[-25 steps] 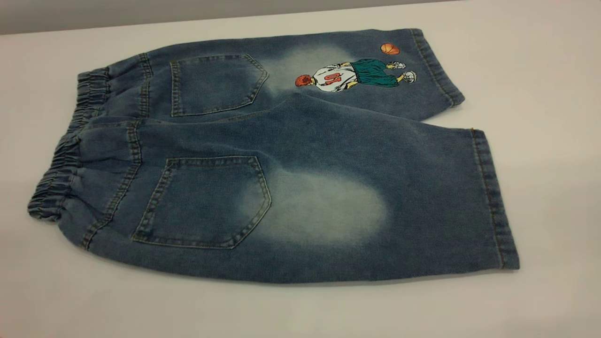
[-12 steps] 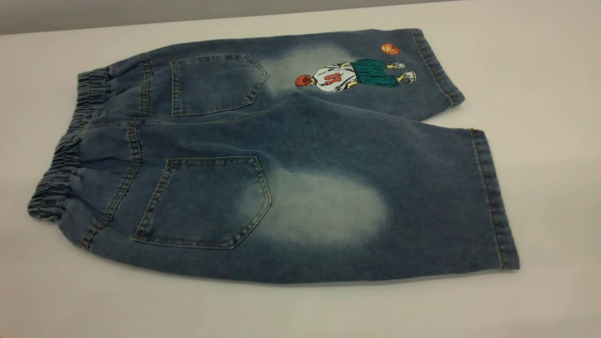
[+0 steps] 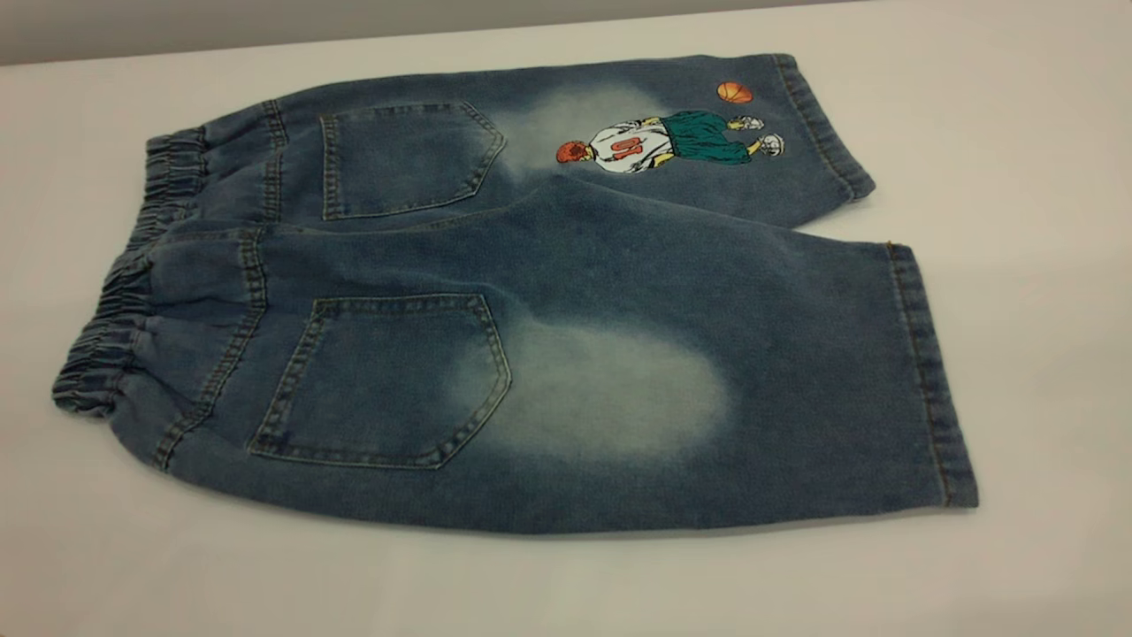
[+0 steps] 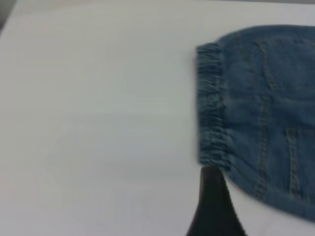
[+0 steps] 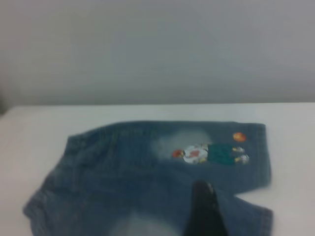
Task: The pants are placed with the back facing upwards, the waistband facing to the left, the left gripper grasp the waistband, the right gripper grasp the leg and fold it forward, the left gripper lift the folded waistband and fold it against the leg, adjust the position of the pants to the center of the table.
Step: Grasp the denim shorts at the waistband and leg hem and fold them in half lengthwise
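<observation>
The blue denim pants [image 3: 531, 301] lie flat on the white table [image 3: 1026, 159], back pockets up. The elastic waistband [image 3: 115, 292] points left. The leg [image 3: 796, 380] with the pale oval patch is the near one; the cartoon-print leg [image 3: 681, 141] lies behind it. Neither gripper shows in the exterior view. In the left wrist view, the black tip of my left gripper [image 4: 212, 201] hovers just off a corner of the waistband [image 4: 211, 113]. In the right wrist view, my right gripper [image 5: 203, 209] hangs over the pants [image 5: 123, 167] near where the two legs split. Nothing is held.
Bare tabletop surrounds the pants on every side. The table's far edge meets a grey wall [image 3: 265, 22].
</observation>
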Motion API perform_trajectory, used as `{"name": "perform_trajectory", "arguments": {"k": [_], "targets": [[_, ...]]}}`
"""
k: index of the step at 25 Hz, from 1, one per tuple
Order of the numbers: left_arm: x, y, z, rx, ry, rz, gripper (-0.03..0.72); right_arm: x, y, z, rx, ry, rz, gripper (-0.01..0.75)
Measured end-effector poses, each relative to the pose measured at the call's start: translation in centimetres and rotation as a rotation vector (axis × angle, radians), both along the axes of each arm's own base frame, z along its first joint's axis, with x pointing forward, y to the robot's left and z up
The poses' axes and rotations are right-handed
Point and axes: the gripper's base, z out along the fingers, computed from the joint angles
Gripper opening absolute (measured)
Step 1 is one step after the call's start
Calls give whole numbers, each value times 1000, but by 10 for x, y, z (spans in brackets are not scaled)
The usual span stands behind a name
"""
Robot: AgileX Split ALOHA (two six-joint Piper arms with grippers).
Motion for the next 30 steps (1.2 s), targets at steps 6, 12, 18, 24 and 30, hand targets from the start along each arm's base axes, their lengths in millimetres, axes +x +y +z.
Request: {"name": "perform_trajectory", "arguments": {"k": [6,12,18,24,30], "targets": [[45,-8,15,-157,-59,-3,435,50,5,4,42,109,13,425],[97,-16,9,-271,-9,-22,435,102,15,-17,34,327,96,425],[146,-16,-18,-278,123,10,435,143,31,-50,78,556,257,425],[174,-15,-33,-296,112,30,435,170,38,-93,108,810,333,425],[186,-14,-33,-293,51,34,435,193,34,-144,109,1014,251,425]]}}
